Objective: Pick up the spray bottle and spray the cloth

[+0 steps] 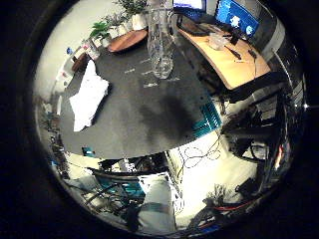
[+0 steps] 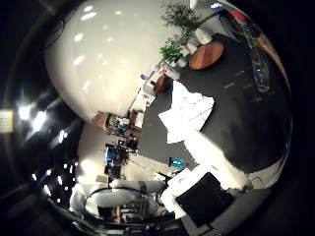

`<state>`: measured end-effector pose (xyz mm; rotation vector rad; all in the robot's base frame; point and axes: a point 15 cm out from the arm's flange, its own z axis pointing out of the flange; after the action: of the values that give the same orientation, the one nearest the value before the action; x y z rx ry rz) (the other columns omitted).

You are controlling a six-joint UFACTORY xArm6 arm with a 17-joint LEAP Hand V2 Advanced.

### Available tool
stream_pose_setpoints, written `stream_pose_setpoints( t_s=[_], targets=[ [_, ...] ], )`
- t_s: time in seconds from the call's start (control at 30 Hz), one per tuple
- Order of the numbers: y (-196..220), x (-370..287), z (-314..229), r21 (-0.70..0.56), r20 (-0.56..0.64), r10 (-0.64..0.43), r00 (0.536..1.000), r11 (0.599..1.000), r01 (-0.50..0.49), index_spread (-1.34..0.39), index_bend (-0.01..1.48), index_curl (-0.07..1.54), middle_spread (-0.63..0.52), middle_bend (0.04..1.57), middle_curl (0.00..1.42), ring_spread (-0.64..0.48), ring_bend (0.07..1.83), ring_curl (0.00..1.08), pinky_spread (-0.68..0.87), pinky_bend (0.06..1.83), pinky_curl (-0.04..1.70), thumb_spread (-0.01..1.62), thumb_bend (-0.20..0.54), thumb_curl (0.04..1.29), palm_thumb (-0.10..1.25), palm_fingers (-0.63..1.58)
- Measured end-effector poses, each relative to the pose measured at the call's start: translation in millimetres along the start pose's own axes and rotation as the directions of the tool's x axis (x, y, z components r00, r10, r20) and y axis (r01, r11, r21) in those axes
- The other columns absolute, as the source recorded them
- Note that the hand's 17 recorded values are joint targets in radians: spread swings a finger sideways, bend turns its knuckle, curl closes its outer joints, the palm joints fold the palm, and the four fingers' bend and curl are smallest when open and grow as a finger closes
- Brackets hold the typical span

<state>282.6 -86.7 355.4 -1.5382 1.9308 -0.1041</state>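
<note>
Bottle [image 1: 160, 42] stands upright on the dark desk [image 1: 144, 119], cloth [image 1: 88, 95] lies crumpled well apart from it. Hand [image 2: 209, 162] is high above the desk, holding nothing; finger curl not readable. Risk: clear, tall bottle could tip if the fingers clip it on approach.

We see the robot hand [image 2: 206, 189] w/ white blocky parts. One segment carries a black panel, approx. square.
</note>
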Motion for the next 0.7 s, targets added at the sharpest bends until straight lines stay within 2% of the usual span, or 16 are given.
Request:
stream_pose_setpoints(
  t_s=[0.17,0.37,0.7],
  targets=[
    [-9.7,10.8,-3.6,0.056,0.028,0.005,1.000,0.998,-0.007,-0.10,0.14,0.27,0.23,0.19,0.31,0.17,0.23,0.27,0.28,0.30,0.33,1.13,-0.020,0.41,0.75,0.01],
    [-8.5,31.0,0.2,0.053,0.043,0.029,0.999,0.998,-0.031,-0.21,0.13,0.22,0.23,0.19,0.31,0.18,0.27,0.28,0.28,0.34,0.34,1.14,-0.026,0.40,0.67,-0.05],
    [-14.1,66.5,3.4,0.094,0.098,0.085,0.992,0.991,-0.094,-0.21,0.13,0.20,0.24,0.19,0.30,0.19,0.26,0.27,0.28,0.35,0.34,1.16,-0.023,0.37,0.59,-0.04]
  ],
)
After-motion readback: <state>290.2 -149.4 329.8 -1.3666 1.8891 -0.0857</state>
